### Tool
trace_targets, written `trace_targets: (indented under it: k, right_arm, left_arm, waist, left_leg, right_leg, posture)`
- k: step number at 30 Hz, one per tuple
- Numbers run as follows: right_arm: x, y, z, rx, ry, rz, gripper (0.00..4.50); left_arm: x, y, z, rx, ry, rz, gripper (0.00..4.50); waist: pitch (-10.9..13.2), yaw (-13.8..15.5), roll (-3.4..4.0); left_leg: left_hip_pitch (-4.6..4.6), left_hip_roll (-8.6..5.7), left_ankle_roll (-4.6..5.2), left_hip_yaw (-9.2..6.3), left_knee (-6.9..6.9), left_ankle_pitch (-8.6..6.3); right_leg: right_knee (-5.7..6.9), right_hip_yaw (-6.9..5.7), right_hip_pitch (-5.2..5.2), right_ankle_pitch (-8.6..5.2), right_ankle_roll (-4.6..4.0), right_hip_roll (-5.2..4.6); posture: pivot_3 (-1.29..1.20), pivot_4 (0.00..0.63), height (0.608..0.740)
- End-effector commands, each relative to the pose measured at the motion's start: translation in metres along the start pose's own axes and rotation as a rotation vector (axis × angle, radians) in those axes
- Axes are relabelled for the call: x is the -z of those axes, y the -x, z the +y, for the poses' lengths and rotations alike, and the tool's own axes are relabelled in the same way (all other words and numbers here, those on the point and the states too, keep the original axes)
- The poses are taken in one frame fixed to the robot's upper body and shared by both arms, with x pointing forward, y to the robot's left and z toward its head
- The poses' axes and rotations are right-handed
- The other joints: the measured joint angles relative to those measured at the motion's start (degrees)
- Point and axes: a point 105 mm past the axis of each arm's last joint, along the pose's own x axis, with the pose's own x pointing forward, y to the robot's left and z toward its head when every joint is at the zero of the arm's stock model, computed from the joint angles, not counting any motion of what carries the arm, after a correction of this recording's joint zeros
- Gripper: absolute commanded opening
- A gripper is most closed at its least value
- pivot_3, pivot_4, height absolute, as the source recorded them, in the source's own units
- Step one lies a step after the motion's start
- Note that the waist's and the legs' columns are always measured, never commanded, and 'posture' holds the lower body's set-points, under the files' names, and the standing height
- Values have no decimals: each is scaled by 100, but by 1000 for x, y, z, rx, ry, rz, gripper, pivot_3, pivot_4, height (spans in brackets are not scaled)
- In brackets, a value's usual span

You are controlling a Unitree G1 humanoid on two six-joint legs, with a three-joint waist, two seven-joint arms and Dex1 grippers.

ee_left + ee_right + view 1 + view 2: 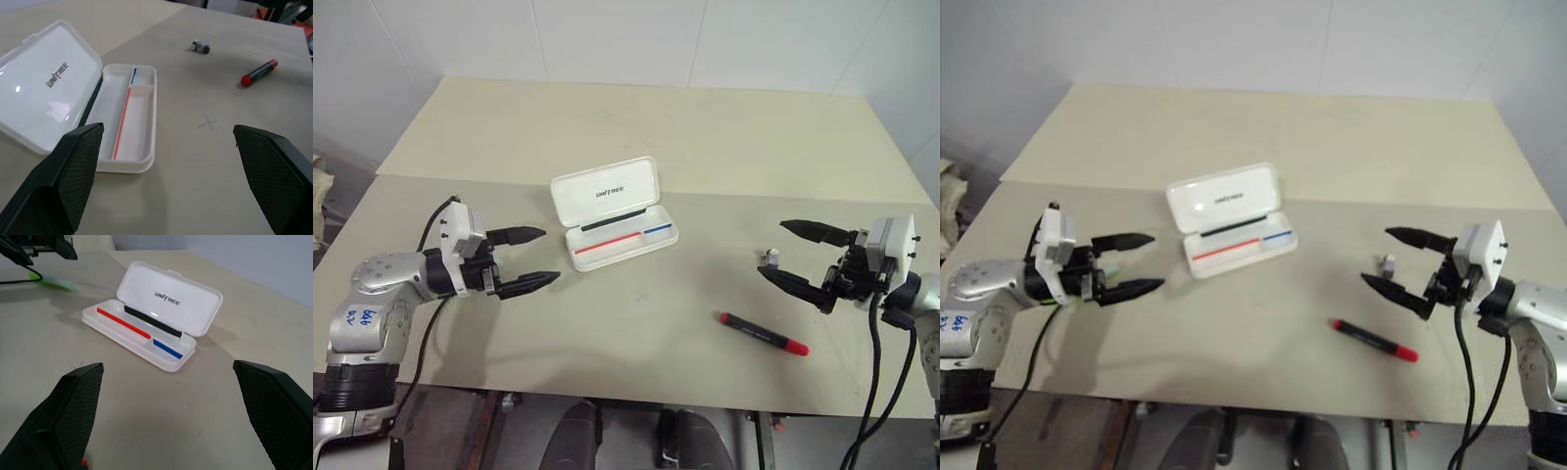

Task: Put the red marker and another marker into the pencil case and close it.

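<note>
From the head camera I see the pencil case [614, 212] lying open near the centre of the frame on the pale tabletop [636, 127], its lid tipped back toward the upper left and its tray toward the lower right. The tray holds nothing I can make out beyond its red and blue stripes and a dark strip along the hinge.

The red marker [765, 334] lies flat on the table in the lower right of the frame, well apart from the case, its red cap toward the right. The table between it and the case is bare apart from a faint cross mark [642, 295].

My left gripper [531, 258] hovers in the left middle of the frame, fingers spread wide and pinching nothing, pointing toward the case and stopping just short of its left end. My right gripper [786, 251] hovers in the right middle, fingers likewise spread and empty, above and to the right of the red marker.

A small grey-and-white object [771, 258] sits on the table between the right gripper's fingertips; I cannot tell what it is.

In the right wrist view the green marker [51, 280] lies at upper left, under the left gripper, beside the case's far end.
</note>
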Motion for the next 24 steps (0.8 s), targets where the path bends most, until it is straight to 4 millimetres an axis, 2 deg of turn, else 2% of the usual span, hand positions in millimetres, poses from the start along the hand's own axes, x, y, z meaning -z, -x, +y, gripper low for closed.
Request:
trace_targets:
  k: [1,4,15,18,23,24]
  right_arm:
    - [-7,-5,1,-7,21,-35,4500]
    - [-6,-8,0,-5,16,-42,4500]
    - [-9,-24,14,-29,0,-68,4500]
    - [-9,-28,13,-34,-1,-86,4500]
    - [-12,-36,21,-48,6,-101,4500]
    - [-14,-35,21,-50,14,-106,4500]
  left_arm:
    - [-13,2,-1,-9,-56,-34,4449]
    - [-17,2,4,-22,-64,-37,4449]
    - [-13,-7,5,25,-81,-16,4449]
    - [-14,-14,6,42,-108,-29,3800]
    - [-12,-22,6,80,-118,-4,2016]
    - [-9,-30,6,84,-122,8,1744]
  waist:
    - [0,3,0]
    - [0,4,1]
    - [1,6,1]
    - [1,4,1]
    - [1,5,1]
    - [1,7,1]
  left_leg:
    - [0,3,-2,1,0,-2]
    - [1,8,-15,2,3,-9]
    - [1,10,0,17,3,-6]
    - [3,11,1,28,4,-6]
    - [5,16,3,34,7,-8]
    - [5,16,3,39,7,-8]
  right_leg:
    - [-2,0,0,2,-3,3]
    - [-3,0,0,5,-9,6]
    - [-4,13,-6,6,-10,9]
    - [0,20,-11,6,-10,10]
    - [0,26,-11,7,-12,13]
    - [3,31,-17,7,-12,14]
  posture:
    - [0,150,740]
    - [0,150,740]
    - [0,150,740]
    - [0,150,740]
    - [0,150,740]
    - [0,150,740]
